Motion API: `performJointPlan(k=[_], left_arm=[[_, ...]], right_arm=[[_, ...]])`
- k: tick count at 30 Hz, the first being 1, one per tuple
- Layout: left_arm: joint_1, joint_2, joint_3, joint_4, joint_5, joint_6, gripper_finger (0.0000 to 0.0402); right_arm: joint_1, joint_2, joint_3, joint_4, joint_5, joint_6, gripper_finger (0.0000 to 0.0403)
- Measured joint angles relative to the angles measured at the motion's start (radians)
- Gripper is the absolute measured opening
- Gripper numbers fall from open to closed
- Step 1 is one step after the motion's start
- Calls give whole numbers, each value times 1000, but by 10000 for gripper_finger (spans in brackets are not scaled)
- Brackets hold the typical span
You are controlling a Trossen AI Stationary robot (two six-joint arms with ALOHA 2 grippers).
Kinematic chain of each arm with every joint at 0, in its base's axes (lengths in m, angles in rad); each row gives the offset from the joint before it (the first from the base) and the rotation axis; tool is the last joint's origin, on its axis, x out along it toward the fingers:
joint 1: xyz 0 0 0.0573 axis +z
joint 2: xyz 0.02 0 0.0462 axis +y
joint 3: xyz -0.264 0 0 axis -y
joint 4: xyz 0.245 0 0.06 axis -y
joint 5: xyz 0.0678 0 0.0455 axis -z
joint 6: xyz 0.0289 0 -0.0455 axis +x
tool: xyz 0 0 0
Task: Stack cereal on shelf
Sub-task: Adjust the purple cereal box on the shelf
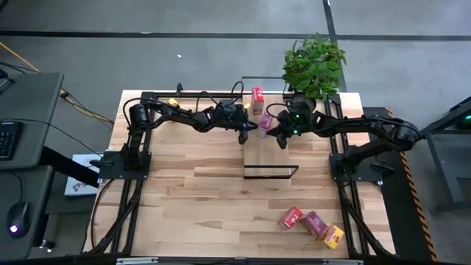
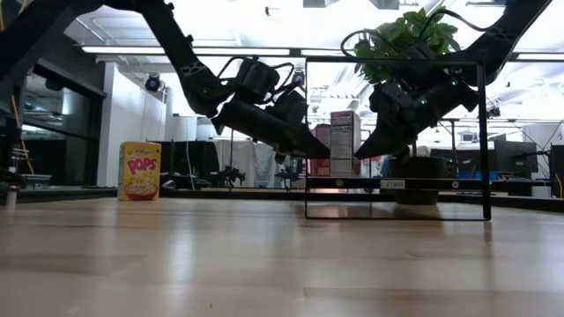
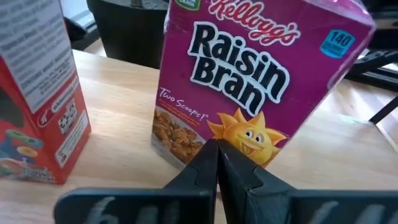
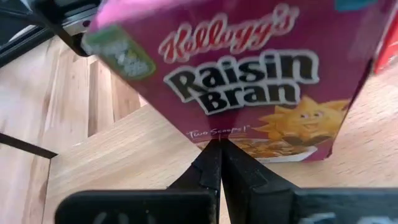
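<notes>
A pink-purple Raisin Bran box [image 1: 263, 124] and a red box [image 1: 257, 97] stand upright on their bottoms on the light-wood shelf [image 1: 269, 154]. My left gripper [image 1: 241, 138] is shut, just left of the pink-purple box [image 3: 249, 81]. My right gripper [image 1: 282, 141] is shut, just right of the same box [image 4: 249, 74]. A yellow box [image 2: 139, 171] stands on the table at the far left. A red box [image 1: 290, 218], a pink-purple box [image 1: 315, 223] and a yellow box [image 1: 333, 236] lie near the table's front right. My left gripper's shut fingertips [image 3: 208, 155] point slantwise down at the lower front of the pink-purple box [image 3: 205, 134] from the table's left; I cannot tell whether they touch it. My right gripper's shut fingertips [image 4: 227, 155] point at the box's lower front [image 4: 249, 134] from the right; I cannot tell whether they touch it.
A potted plant [image 1: 315, 66] stands at the far end, right of the shelf. The shelf's thin black frame [image 2: 483, 132] rises above the plank and has a top bar. Bare tabletop [image 1: 199, 206] lies in front of the shelf.
</notes>
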Motion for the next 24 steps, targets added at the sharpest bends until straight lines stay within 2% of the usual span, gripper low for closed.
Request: performJointPlan(k=[6,14,24], left_arm=[[-3,0,0,-6,3,-8,0],[-9,0,0,-5,3,-3,0],[12,0,0,-3,-46,-19,0]], right_arm=[[-30,0,0,-5,60,0,0],[-44,0,0,3,61,0,0],[-24,0,0,5,38,2,0]])
